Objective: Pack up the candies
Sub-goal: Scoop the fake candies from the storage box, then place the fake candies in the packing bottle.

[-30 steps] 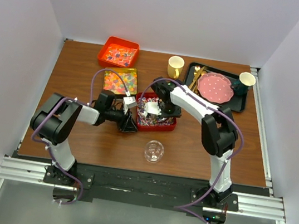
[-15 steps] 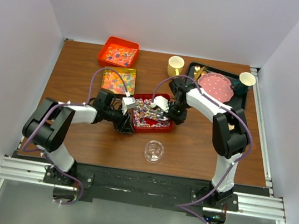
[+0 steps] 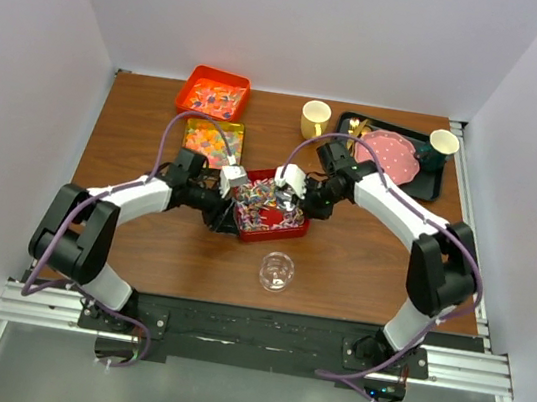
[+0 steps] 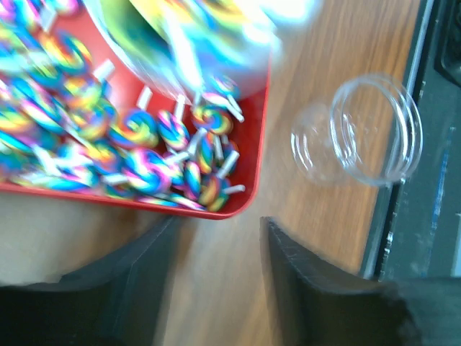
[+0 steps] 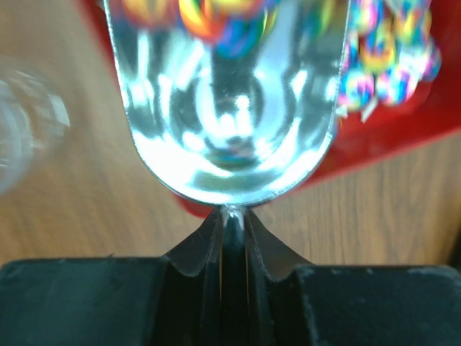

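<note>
Swirl-coloured wrapped candies (image 3: 269, 211) (image 4: 144, 137) (image 5: 389, 65) fill a red tray (image 3: 296, 233) (image 4: 248, 187) at mid-table. My right gripper (image 3: 301, 198) (image 5: 232, 216) is shut on the handle of a shiny metal scoop (image 3: 282, 201) (image 5: 227, 108) held over the tray, with a few candies showing at its far end. My left gripper (image 3: 229, 218) (image 4: 220, 227) stands open just off the tray's near left corner, only bare wood between its fingers. An open clear jar (image 3: 277, 271) (image 4: 371, 130) sits in front of the tray.
An orange tray (image 3: 214, 94) and a yellow tray (image 3: 214, 140) of other candies sit at the back left. A yellow mug (image 3: 314, 119), a black tray (image 3: 430, 190) with a pink dotted plate (image 3: 387, 156) and a cup (image 3: 443, 143) stand at the back right.
The right arm's elbow has swung out to the right while the scoop stayed over the red tray. The left jaws have widened, and the tray has shifted slightly left.
</note>
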`<state>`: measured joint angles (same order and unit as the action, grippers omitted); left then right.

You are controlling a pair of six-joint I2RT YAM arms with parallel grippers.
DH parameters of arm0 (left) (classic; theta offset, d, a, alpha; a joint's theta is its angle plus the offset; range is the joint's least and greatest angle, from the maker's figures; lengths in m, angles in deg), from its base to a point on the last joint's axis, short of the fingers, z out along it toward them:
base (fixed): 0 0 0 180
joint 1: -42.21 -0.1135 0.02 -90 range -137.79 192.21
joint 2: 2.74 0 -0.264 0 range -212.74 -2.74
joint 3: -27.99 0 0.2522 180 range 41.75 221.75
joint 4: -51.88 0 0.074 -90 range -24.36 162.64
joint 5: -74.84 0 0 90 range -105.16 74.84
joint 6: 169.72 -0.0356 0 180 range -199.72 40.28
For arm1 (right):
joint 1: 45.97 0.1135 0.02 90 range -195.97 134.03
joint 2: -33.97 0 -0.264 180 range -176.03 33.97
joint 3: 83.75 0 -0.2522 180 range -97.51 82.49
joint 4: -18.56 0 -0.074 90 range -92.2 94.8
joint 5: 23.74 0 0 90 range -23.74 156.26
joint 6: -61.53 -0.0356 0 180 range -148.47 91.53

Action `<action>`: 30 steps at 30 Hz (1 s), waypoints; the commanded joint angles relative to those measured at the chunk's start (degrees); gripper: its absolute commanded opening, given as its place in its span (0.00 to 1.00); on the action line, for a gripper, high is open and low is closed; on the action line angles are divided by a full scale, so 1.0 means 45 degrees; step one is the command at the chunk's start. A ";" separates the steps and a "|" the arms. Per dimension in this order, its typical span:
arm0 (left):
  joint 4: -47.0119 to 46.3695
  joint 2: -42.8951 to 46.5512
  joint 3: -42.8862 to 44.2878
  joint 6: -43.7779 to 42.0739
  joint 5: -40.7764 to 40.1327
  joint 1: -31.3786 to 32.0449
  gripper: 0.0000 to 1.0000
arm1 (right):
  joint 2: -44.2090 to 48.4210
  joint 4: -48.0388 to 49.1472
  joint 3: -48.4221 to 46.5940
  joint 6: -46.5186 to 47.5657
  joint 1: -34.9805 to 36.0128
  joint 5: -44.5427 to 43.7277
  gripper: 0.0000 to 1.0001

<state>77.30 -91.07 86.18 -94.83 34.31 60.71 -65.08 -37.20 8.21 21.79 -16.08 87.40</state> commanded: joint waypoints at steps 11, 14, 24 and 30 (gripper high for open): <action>0.2779 0.2344 0.0949 -0.1427 -0.1248 -0.0262 0.83 | 0.4079 -0.3087 0.0960 0.2286 0.0428 0.0028 0.00; 0.2470 0.2968 0.0364 -0.0843 -0.1189 -0.0927 1.00 | 0.4392 -0.3927 0.0863 0.2948 0.0486 -0.0557 0.00; 0.0945 0.2872 0.1845 0.2303 -1.0500 -0.2549 1.00 | 0.4217 -0.6174 0.0237 0.4124 0.3298 -0.5066 0.00; 0.0962 0.2950 0.2081 0.2284 -1.0588 -0.2666 1.00 | 0.3086 -0.6877 -0.0696 0.3676 0.3787 -0.6885 0.00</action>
<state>82.70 -78.50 93.34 -86.27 -9.27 49.08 -48.51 -65.00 10.30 38.66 0.49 64.45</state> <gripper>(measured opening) 0.997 0.151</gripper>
